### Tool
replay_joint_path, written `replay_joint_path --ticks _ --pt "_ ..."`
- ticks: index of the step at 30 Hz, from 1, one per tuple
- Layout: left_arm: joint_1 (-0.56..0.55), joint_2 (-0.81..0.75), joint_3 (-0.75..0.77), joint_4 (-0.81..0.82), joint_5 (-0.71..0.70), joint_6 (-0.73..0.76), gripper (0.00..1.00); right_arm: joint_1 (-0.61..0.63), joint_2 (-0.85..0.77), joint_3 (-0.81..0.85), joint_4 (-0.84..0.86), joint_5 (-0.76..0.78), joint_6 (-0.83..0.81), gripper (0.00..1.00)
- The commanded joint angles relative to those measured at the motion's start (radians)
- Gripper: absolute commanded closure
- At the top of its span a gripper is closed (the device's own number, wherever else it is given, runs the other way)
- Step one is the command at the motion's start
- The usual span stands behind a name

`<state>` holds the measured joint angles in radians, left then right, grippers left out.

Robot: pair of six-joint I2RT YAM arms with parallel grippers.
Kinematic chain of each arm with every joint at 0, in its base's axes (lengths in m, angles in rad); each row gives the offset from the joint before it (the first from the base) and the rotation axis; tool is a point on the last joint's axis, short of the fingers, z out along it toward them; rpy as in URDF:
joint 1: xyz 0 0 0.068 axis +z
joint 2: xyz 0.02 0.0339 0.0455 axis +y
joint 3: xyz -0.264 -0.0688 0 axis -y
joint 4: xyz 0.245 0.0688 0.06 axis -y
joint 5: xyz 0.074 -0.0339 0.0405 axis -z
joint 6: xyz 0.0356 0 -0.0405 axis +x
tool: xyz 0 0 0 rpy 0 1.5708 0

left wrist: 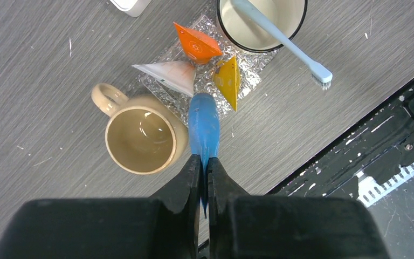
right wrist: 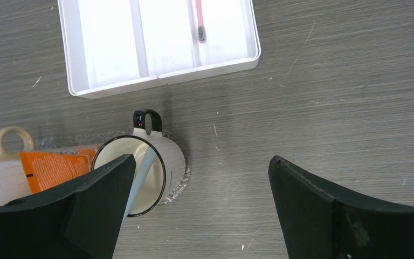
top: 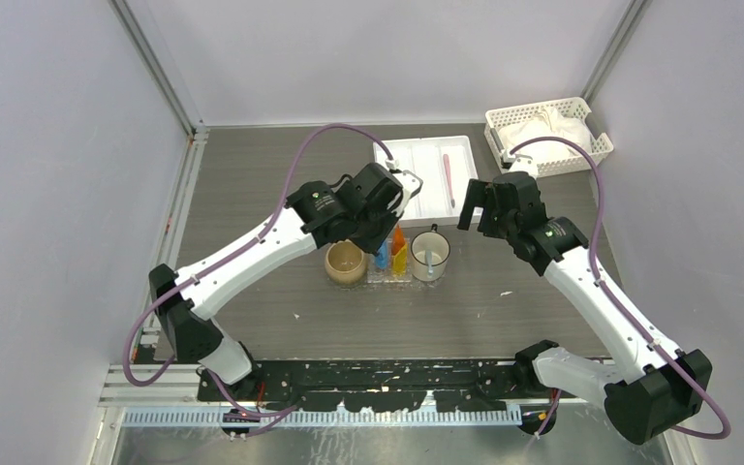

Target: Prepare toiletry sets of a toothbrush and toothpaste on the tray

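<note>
My left gripper (left wrist: pixel 205 159) is shut on the flat end of the blue toothpaste (left wrist: pixel 204 127). This tube points down at the near edge of the clear textured tray (left wrist: pixel 252 74); I cannot tell whether it touches. On the tray stand an orange tube (left wrist: pixel 195 44), a yellow tube (left wrist: pixel 228 81) and a whitish tube (left wrist: pixel 167 75). A light blue toothbrush (left wrist: pixel 285 40) leans in the white mug (left wrist: pixel 232 24). From above, the left gripper (top: pixel 378 225) hangs over the tubes (top: pixel 399 250). My right gripper (right wrist: pixel 202 159) is open over bare table, right of the white mug (right wrist: pixel 170 154).
A beige mug (left wrist: pixel 140 135) stands against the clear tray's left side. Behind lies a white compartmented tray (right wrist: pixel 113 48) holding a pink toothbrush (right wrist: pixel 198 21). A white slotted basket (top: pixel 547 136) sits at the back right. Walls close in both sides.
</note>
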<state>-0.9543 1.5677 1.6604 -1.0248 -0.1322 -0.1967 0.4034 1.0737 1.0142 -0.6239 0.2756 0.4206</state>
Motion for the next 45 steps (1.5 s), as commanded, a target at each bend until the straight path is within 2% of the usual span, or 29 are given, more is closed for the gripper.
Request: replay_joint_path --ticks 1,45 --pt "0.003 0.0 0.018 0.047 0.034 0.016 0.99 -0.001 0.003 -0.004 0.047 0.002 0.002 0.0" --pt "0.023 -0.025 0.024 0.019 -0.003 0.013 0.99 -0.001 0.016 -0.009 0.054 -0.008 0.002 0.0"
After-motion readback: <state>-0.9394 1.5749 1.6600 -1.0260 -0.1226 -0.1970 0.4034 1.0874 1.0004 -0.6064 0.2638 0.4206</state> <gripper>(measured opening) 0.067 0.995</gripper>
